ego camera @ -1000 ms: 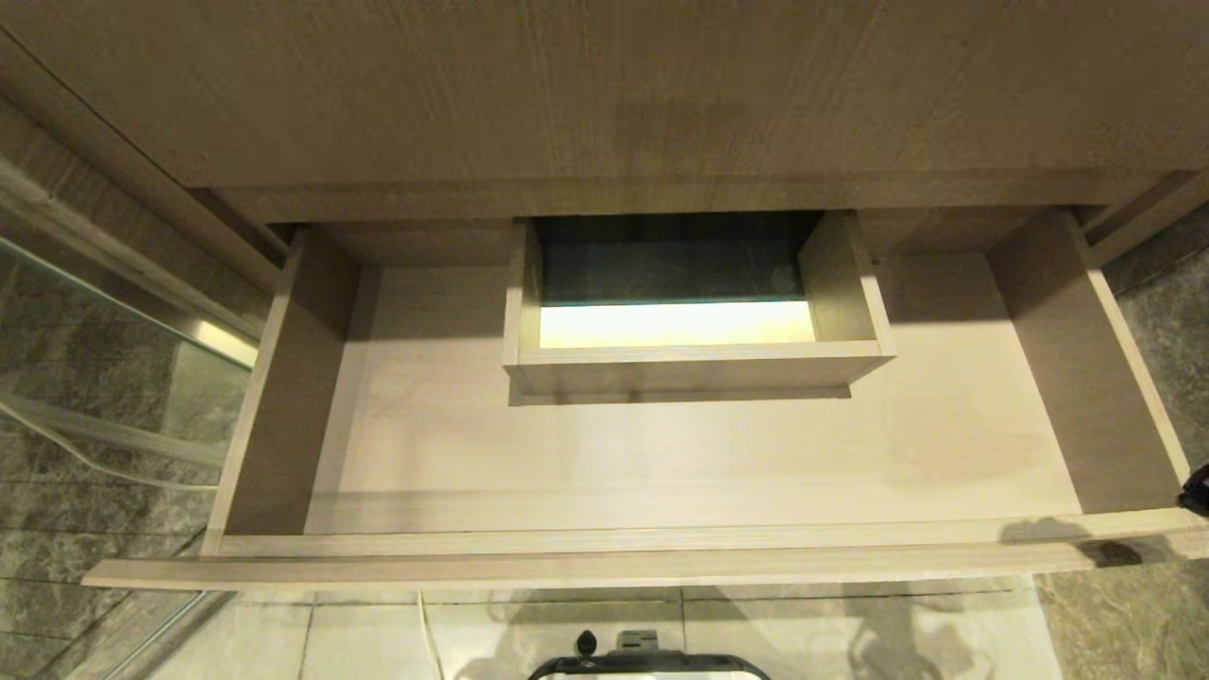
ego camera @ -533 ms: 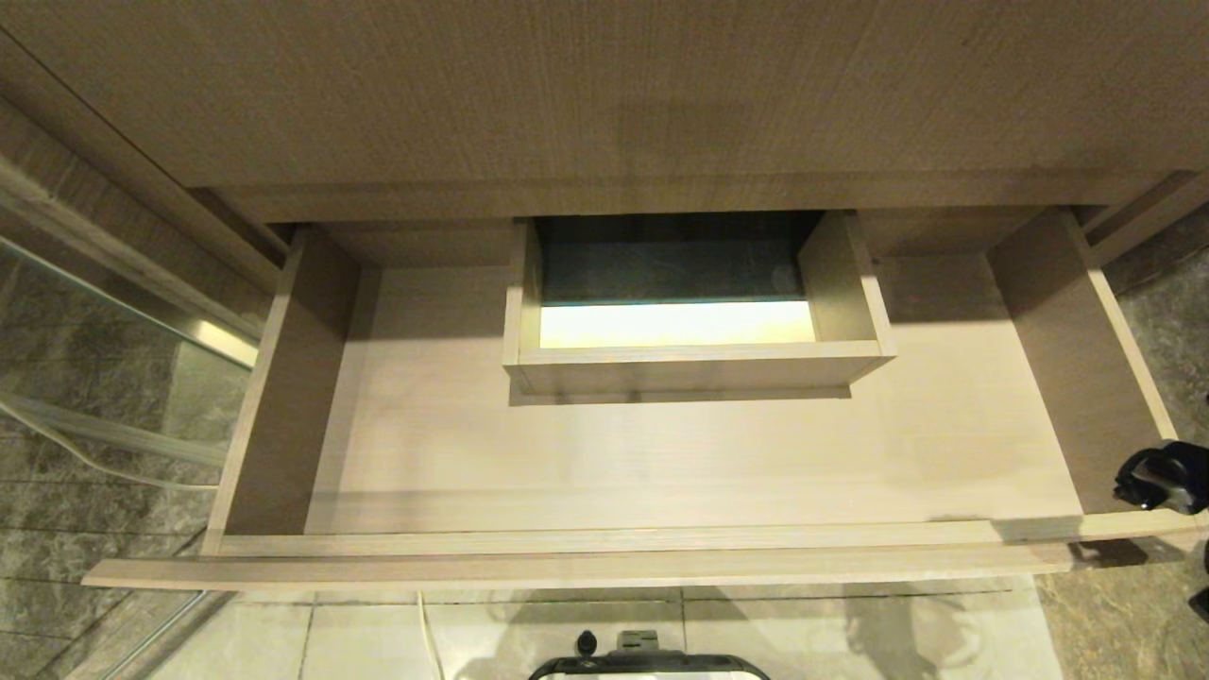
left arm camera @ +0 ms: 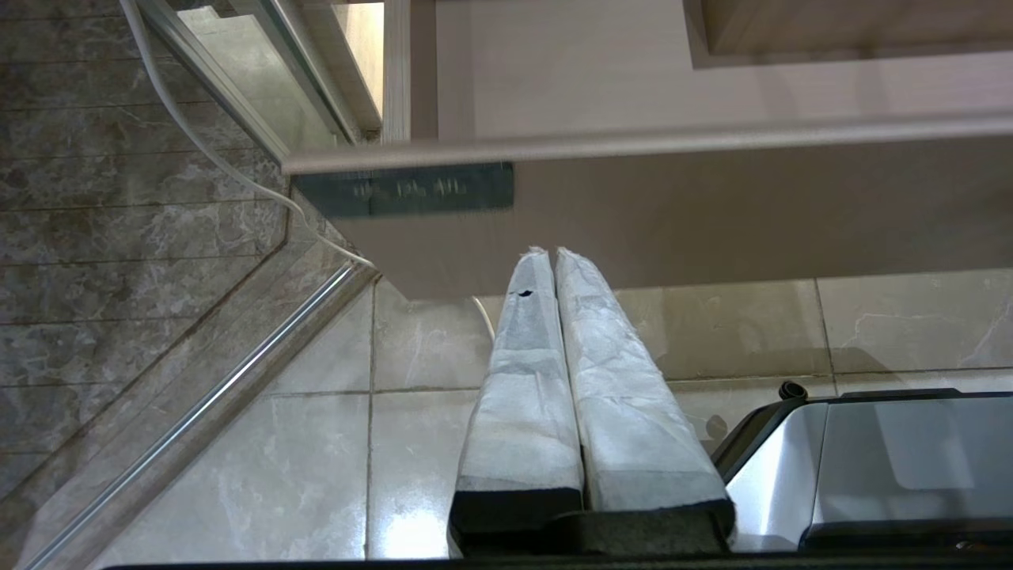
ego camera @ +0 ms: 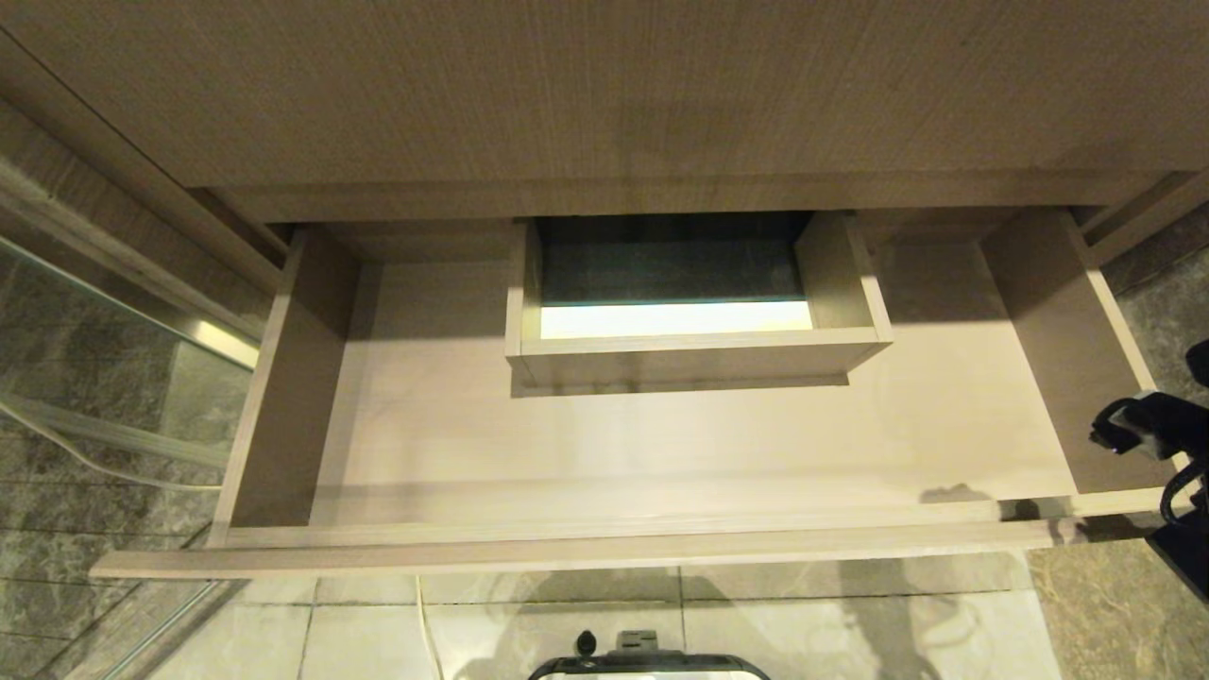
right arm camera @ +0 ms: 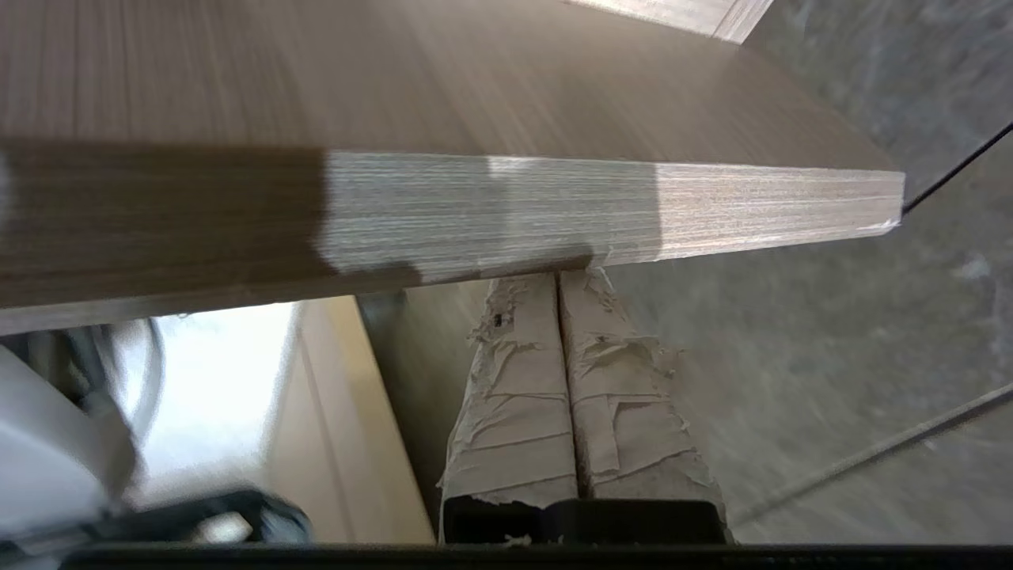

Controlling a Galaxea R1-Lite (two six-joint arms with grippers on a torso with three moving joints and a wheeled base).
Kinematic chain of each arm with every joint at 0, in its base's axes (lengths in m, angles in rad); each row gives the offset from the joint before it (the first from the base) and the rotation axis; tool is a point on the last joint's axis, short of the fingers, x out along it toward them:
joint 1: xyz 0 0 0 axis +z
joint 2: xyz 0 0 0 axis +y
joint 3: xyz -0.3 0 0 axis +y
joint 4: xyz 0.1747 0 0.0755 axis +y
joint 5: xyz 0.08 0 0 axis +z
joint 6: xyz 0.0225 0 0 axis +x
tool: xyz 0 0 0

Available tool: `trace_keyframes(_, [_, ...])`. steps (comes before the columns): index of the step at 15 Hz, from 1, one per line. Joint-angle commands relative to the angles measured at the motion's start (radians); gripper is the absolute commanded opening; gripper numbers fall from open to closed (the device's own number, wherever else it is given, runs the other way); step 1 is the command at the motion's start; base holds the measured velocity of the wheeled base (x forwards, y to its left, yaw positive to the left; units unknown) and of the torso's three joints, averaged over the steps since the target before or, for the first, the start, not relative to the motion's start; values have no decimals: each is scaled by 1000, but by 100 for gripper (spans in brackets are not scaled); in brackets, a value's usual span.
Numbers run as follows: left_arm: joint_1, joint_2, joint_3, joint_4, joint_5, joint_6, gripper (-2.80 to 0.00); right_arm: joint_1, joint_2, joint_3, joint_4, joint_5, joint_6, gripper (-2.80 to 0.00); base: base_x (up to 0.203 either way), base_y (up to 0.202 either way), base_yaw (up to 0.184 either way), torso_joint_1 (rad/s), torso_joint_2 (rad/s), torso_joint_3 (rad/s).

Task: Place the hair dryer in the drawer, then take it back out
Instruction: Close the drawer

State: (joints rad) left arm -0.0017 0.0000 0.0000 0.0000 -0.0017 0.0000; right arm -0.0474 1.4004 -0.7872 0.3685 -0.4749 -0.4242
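- Head view: you are looking down into the drawer (ego camera: 661, 453), which is standing pulled out and showing only its bare wood floor and the boxed cutout (ego camera: 694, 312) at the back. The hair dryer is not showing anywhere here.
- Head view, right edge: your right arm (ego camera: 1148, 425) is reaching in beside the drawer's right wall, near the front corner; its fingers are not showing from here.
- Head view, bottom: the robot base (ego camera: 647, 661) is sitting on the pale floor tiles (ego camera: 491, 628) in front of the drawer.
- Left wrist view: your left gripper (left arm camera: 550, 257) is pointing at the drawer's front panel, its paper-wrapped fingers (left arm camera: 522, 372) pressing together with nothing between them. The black label (left arm camera: 404, 190) is lying beyond the tips and to one side; a white cord (left arm camera: 214, 158) is running across the dark tiles.
- Right wrist view: your right gripper (right arm camera: 558, 277) is keeping its taped fingers (right arm camera: 514, 396) closed on nothing. The tips are sitting right under the edge of a wood-grain board (right arm camera: 601, 206), apparently the drawer; whether they are touching it you cannot tell.
- No view is showing the hair dryer.
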Motion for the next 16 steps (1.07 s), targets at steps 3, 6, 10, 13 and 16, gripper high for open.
trace_keyframes(3, [0,0,2,0,0,0,-280,10,-6,-43,-255,30,90,-280,0,0,0,0,0,0])
trace_keyframes(6, [0,0,2,0,0,0,-280,23,-3,-94,-551,39,108,-280,0,0,0,0,0,0])
trace_keyframes(10, [0,0,2,0,0,0,-280,35,-49,-90,-509,47,94,-280,0,0,0,0,0,0])
trace_keyframes(13, [0,0,2,0,0,0,-280,35,-135,-42,-345,40,96,-280,0,0,0,0,0,0])
trace_keyframes(16, [0,0,2,0,0,0,-280,87,-230,47,-341,38,95,-280,0,0,0,0,0,0])
